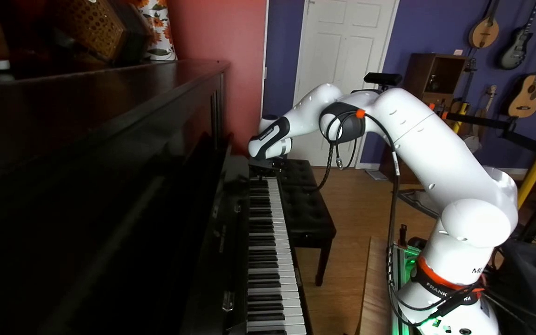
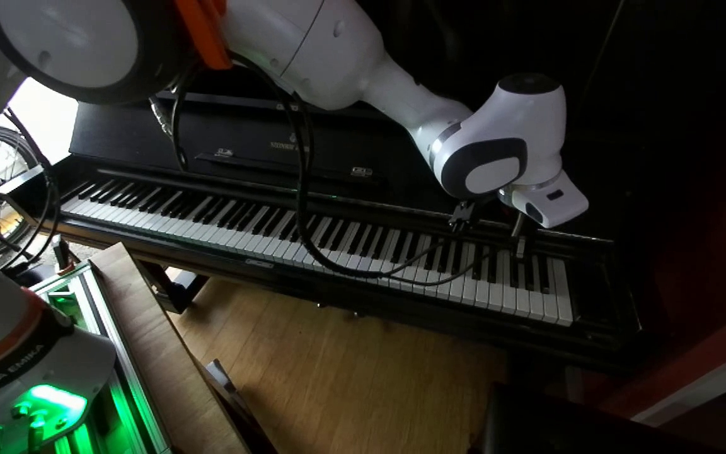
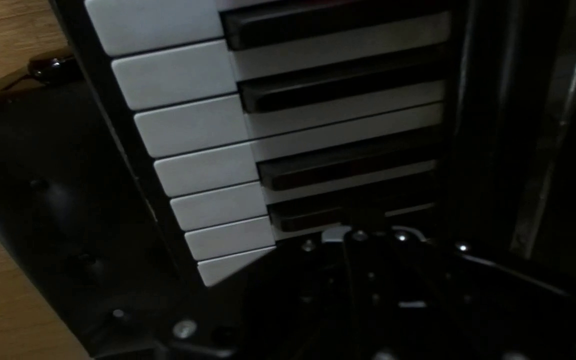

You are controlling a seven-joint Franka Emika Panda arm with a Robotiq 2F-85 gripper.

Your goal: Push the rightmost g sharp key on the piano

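Piano [image 2: 363, 186]: dark upright, with a long keyboard [image 1: 270, 251] in both exterior views; my work is at the treble end.
Pincer [image 3: 364, 220]: closed, nothing seen held; in the wrist view the fingers draw together into one narrow tip, above the keys or on them.
G sharp key [image 3: 313, 210]: by my count, middle of the last three black keys [image 3: 308, 175]; partly covered by the tip in the wrist view. Third of the group not visible there, so count provisional.
Key axis: front to back, nearly crosswise in the wrist view.
Deciding relation: target below the tip or slightly sideways along the keyboard; contact or gap, I cannot tell.
Franka arm [image 1: 440, 151]: sole arm, stretched out to the treble end.
Black cable [image 2: 302, 189]: loops before the keys; touching unclear, could brush some.
Padded bench [image 1: 307, 204]: beside the keyboard, player's side.
Next: I judge a small sideways trim, then straight down, sparing both black neighbours.
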